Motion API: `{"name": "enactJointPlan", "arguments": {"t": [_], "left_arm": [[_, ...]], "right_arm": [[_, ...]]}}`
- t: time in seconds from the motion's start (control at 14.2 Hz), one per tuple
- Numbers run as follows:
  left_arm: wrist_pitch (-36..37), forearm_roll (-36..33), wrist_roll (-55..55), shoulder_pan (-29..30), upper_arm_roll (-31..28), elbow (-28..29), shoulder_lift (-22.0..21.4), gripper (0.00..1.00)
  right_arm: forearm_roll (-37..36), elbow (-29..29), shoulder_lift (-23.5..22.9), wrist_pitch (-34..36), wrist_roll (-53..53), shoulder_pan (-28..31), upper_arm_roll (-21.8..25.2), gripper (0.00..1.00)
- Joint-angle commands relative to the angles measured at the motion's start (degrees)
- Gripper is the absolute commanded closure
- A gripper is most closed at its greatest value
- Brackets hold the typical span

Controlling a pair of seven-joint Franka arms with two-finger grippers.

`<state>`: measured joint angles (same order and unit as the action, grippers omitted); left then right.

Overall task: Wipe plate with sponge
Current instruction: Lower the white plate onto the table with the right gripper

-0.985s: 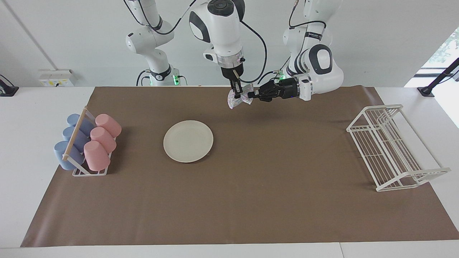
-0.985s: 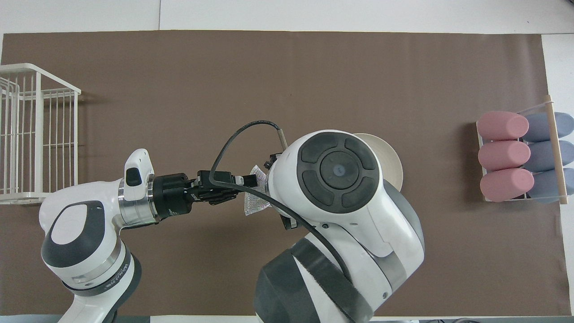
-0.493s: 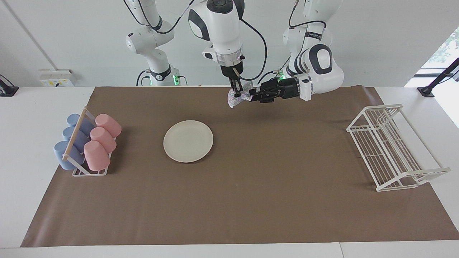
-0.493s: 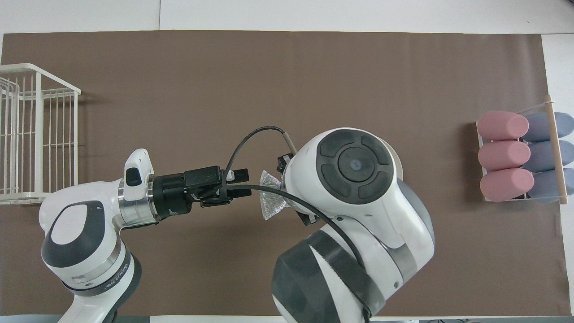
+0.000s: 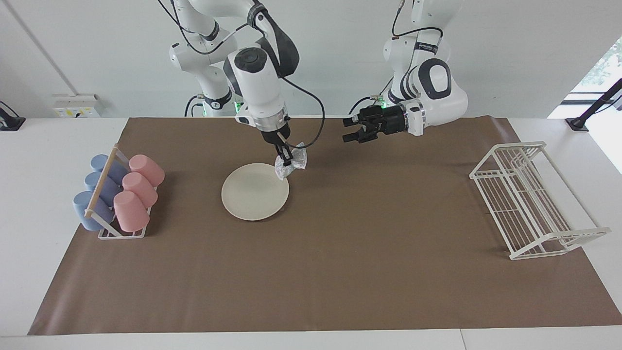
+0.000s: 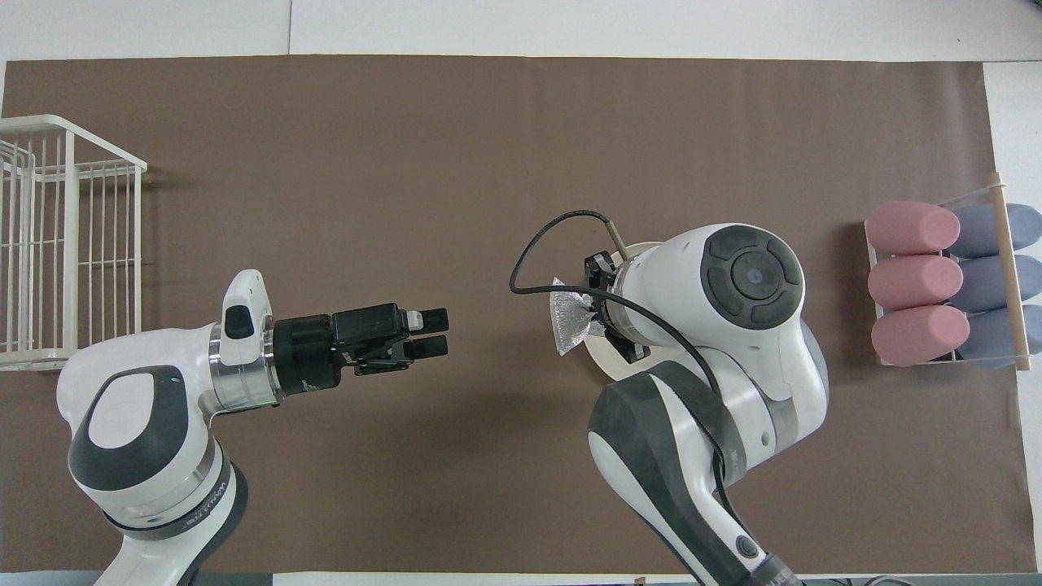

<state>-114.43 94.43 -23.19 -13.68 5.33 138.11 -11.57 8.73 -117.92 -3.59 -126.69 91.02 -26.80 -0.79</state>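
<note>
Brown mat (image 5: 340,253): right gripper (image 5: 286,160) carried sponge (image 5: 291,164) to plate (image 5: 252,194) rim.

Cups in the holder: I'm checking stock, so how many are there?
6, lying in the holder at the right arm's end: three pink cups, three blue cups beside them. None seems hidden.
</note>
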Motion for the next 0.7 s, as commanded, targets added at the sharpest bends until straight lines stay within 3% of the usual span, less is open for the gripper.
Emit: {"name": "enactJointPlan", "arguments": {"t": [0.0, 0.42, 0.63], "left_arm": [[-2.8, -9.7, 7.2, 0.2, -0.4, -1.3, -2.5, 0.00], [-1.5, -36.5, 20.8, 4.2, -0.5, -6.5, -4.2, 0.00], [-0.4, -41.7, 22.0, 5.0, -0.5, -8.5, -4.1, 0.00]], "right_arm": [[0.1, -8.9, 1.9, -8.3, -2.4, 0.5, -0.5, 1.00], [0.1, -15.9, 3.0, -12.2, -9.7, 6.0, -0.6, 1.00], [0.2, -16.9, 2.4, -13.1, -10.8, 6.9, -0.7, 1.00]]}}
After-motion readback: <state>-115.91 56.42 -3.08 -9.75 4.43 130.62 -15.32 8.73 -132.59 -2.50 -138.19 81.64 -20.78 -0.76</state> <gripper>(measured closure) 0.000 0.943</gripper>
